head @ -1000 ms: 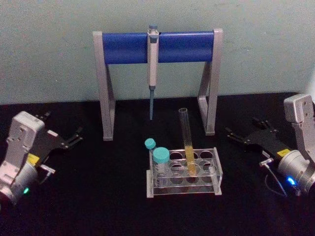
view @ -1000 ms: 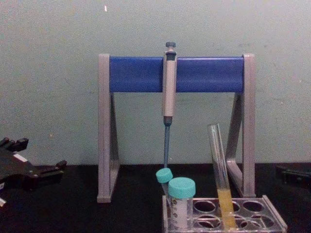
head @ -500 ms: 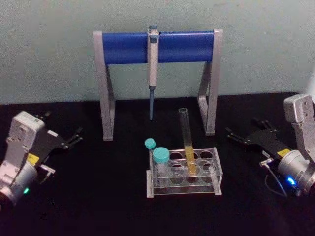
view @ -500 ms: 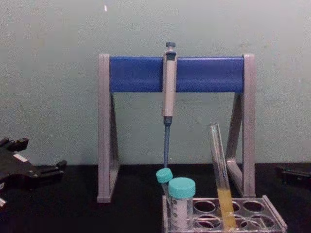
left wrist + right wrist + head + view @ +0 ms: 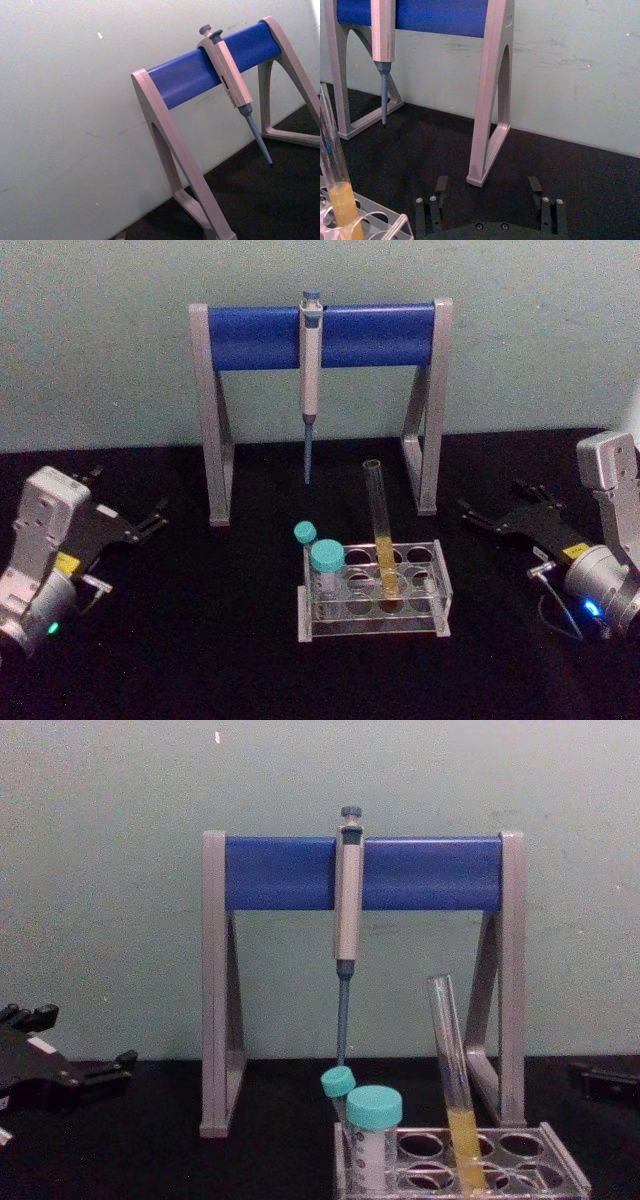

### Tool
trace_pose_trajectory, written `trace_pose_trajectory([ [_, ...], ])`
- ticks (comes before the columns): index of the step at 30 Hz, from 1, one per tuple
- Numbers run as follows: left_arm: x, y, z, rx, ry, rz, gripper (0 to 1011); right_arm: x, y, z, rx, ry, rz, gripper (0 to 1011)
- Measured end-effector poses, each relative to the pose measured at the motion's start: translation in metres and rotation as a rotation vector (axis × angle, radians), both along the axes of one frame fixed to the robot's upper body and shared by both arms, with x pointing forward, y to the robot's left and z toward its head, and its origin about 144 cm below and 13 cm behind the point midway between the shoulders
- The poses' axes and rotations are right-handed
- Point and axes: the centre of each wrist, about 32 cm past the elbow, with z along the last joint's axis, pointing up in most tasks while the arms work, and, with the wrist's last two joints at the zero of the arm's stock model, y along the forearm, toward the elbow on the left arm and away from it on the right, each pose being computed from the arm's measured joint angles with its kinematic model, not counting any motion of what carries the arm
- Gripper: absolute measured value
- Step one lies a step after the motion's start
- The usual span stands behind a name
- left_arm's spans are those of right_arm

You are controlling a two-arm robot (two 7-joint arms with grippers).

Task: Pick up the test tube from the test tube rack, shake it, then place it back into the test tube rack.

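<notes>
The right tool [image 5: 478,519] hovers just above the bench, fingers apart and empty, with the tube [image 5: 380,530] leaning in the rack [image 5: 440,585] well off to its left. Best approach: level, gripping bare glass above the liquid. The left tool [image 5: 150,523] sits idle, fingers apart.

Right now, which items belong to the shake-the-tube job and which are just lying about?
Job: test tube, standing tilted in the test tube rack; right gripper, open.
Lying about: two teal-capped tubes; pipette on its stand; left gripper.
</notes>
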Motion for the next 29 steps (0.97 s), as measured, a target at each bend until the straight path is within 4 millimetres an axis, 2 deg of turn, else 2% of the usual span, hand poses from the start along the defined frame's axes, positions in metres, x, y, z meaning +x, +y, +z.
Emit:
trace_pose_trajectory([
  [29,0.0,0.0,0.0,0.0,0.0,0.0,1001,0.0,0.0,0.0,0.0,0.0,0.0,1000],
])
